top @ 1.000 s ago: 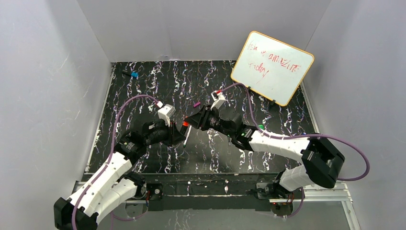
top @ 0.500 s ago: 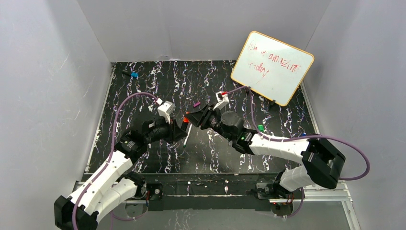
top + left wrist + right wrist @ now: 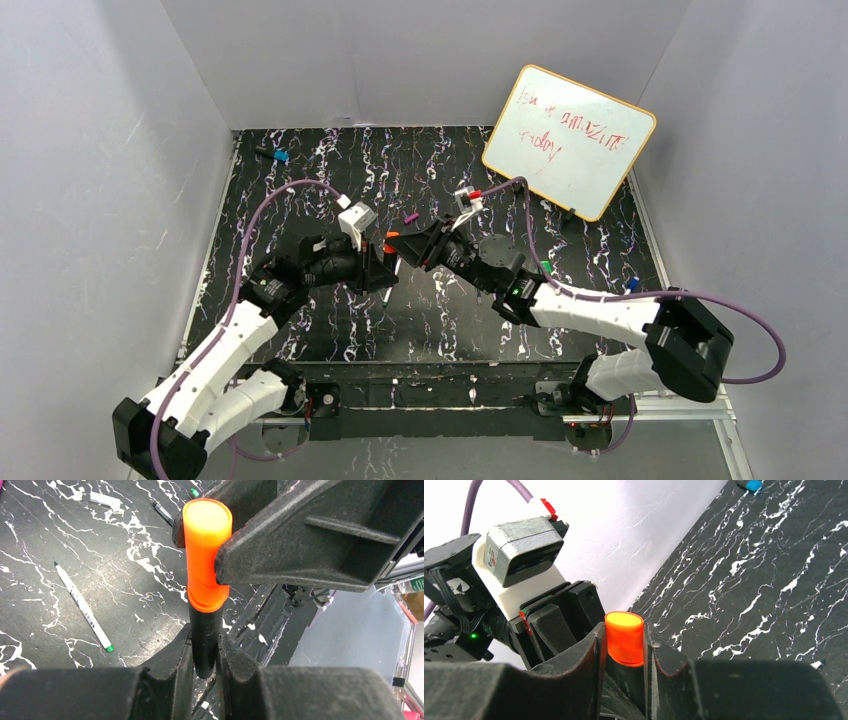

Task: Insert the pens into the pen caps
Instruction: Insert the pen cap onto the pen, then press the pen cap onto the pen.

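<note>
From the top view I see the two arms meeting above the middle of the surface (image 3: 300, 320). The left tool (image 3: 380, 265) and the right tool (image 3: 402, 242) are tip to tip, with an orange cap (image 3: 391, 236) between them. A white pen (image 3: 390, 288) lies on the surface just under the left tool. A purple cap (image 3: 410, 217) lies near, behind the tools, and a blue cap (image 3: 281, 156) is far at the back left corner. A whiteboard (image 3: 568, 140) with red writing stands at the back right.

In the left wrist view, the left tool is clamped on a black marker (image 3: 205, 630), which stands up between its fingers. The orange cap sits over the upper end of the marker. One finger of the right tool presses on the side of the cap. The white pen, with a green tip, lies flat on the surface to the left.

In the right wrist view, the right tool is clamped on the orange cap, which is tight between both fingers. The left tool is just behind it, very close.
</note>
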Motion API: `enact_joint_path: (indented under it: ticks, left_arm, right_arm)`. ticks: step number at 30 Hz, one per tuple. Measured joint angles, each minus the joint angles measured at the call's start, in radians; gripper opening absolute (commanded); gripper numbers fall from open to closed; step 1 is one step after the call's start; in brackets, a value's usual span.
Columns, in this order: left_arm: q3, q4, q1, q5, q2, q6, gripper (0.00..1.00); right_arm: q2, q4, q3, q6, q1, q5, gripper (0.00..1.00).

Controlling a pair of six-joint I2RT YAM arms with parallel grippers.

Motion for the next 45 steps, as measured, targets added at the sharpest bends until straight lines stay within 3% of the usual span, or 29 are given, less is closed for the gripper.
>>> enact_joint_path:
  ticks: [16, 22, 29, 30, 34, 36, 37, 45]
  left_arm:
    - [0.138, -0.163, -0.018, 0.017, 0.051, 0.137, 0.00]
    - [0.171, -0.047, 0.006, -0.102, 0.070, 0.138, 0.00]
    - [0.171, -0.031, 0.006, -0.133, 0.075, 0.147, 0.00]
    - [0.171, -0.032, 0.006, -0.136, 0.076, 0.150, 0.00]
    - [0.171, -0.034, 0.006, -0.136, 0.080, 0.158, 0.00]
    - [0.171, -0.034, 0.006, -0.132, 0.085, 0.163, 0.00]
    - [0.171, -0.035, 0.006, -0.127, 0.088, 0.166, 0.00]
    - [0.171, -0.087, 0.006, -0.055, 0.123, 0.195, 0.00]
  right_arm:
    - [-0.143, -0.206, -0.005, -0.099, 0.005, -0.072, 0.01]
    - [-0.142, -0.340, -0.040, -0.082, 0.095, -0.228, 0.01]
    - [-0.141, -0.386, -0.039, -0.096, 0.092, -0.238, 0.01]
    - [-0.143, -0.395, -0.039, -0.105, 0.092, -0.233, 0.08]
    - [-0.180, -0.477, -0.030, -0.174, 0.093, -0.197, 0.58]
    - [-0.220, -0.529, -0.022, -0.239, 0.093, -0.158, 0.89]
    - [-0.248, -0.554, -0.020, -0.280, 0.093, -0.133, 0.98]
    - [-0.353, -0.604, 0.029, -0.600, 0.092, 0.010, 0.99]
